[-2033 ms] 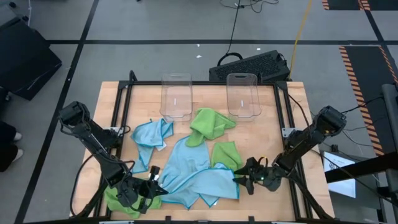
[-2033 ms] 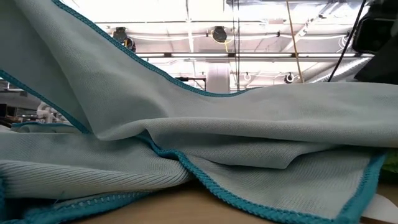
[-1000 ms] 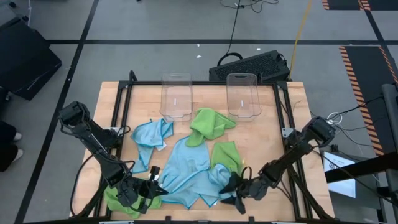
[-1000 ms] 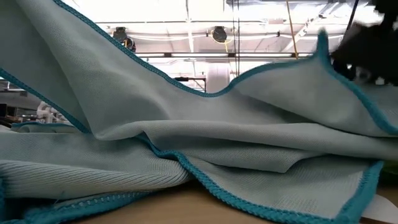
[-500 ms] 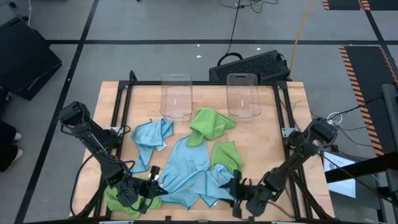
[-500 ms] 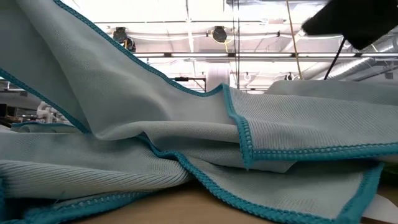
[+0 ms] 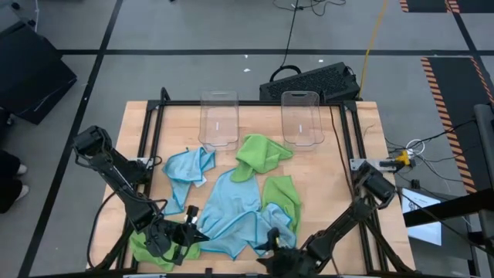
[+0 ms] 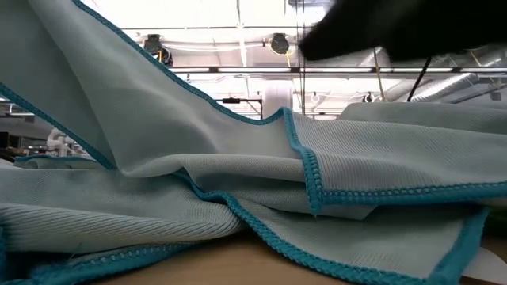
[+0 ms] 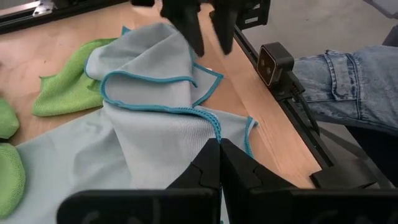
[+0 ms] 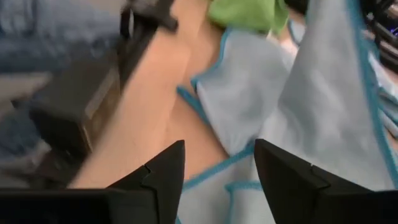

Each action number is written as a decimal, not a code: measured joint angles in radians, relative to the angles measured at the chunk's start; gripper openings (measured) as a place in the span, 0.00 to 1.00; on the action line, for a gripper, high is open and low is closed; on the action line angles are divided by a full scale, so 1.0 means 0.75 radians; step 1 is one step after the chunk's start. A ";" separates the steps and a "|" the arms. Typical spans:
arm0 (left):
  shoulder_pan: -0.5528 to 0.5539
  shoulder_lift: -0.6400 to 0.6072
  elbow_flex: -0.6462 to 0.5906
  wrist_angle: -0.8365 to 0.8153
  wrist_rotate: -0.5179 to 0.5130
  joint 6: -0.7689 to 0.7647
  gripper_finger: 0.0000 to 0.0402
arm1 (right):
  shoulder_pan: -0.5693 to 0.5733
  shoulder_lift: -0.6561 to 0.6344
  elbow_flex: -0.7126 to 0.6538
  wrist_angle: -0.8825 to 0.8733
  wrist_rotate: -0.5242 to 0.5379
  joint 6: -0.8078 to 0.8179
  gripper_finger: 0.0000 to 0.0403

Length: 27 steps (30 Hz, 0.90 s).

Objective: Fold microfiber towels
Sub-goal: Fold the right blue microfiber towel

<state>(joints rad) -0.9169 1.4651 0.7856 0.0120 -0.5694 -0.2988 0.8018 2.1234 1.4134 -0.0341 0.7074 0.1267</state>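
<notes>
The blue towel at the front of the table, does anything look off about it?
The large blue towel lies rumpled, not flat: its front-right corner is flipped back over itself, teal hem up, near the right gripper. The left gripper pinches its opposite edge.

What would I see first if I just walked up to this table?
Probably the big light blue towel sprawled crumpled at the table's near middle, with lime green towels beside and behind it. The left gripper is shut on that blue towel's corner, while the right gripper, fingers apart, hovers at its other near edge. Two clear bins stand at the back.
</notes>
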 joint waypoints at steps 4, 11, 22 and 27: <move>0.000 0.000 0.000 0.001 -0.004 0.002 0.01 | -0.015 0.047 0.025 -0.106 0.003 0.009 0.40; 0.000 0.000 0.001 0.001 -0.009 0.002 0.01 | -0.011 0.107 0.027 -0.100 0.137 -0.159 0.41; 0.000 0.000 0.001 0.001 -0.009 0.005 0.01 | -0.002 0.113 0.027 -0.163 0.252 -0.175 0.50; 0.000 0.000 0.001 0.001 -0.009 0.005 0.01 | -0.002 0.110 0.029 -0.236 0.227 -0.124 0.48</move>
<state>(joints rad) -0.9169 1.4651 0.7860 0.0124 -0.5758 -0.2951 0.8001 2.2060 1.4353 -0.2113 0.8778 0.0338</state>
